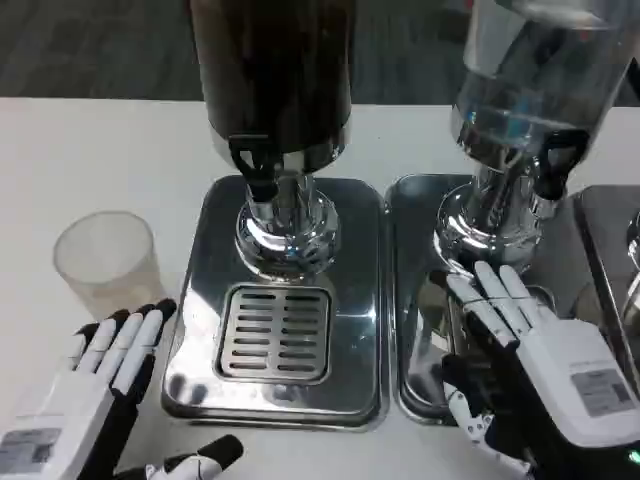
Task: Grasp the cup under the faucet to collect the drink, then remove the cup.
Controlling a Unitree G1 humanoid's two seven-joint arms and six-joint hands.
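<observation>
Cup (105,262) first: translucent, upright on the white worktop (60,160), left of the dark dispenser's drip tray (200,300), not under any faucet, not held. Left fingers (125,335) spread and released, tips just short of the cup's base, grasping nothing; left hand (85,395) palm-down at the near edge, thumb out toward the tray. Right fingers (500,300) extended, also released, lying over the second tray (415,300) below the clear dispenser (530,90); right hand (555,365) back-up, idle. Step in hand, by judgement: reaching for the grasp. Next: close around the cup's wall gently, then carry under the black faucet (255,165) above the grille (275,335).
</observation>
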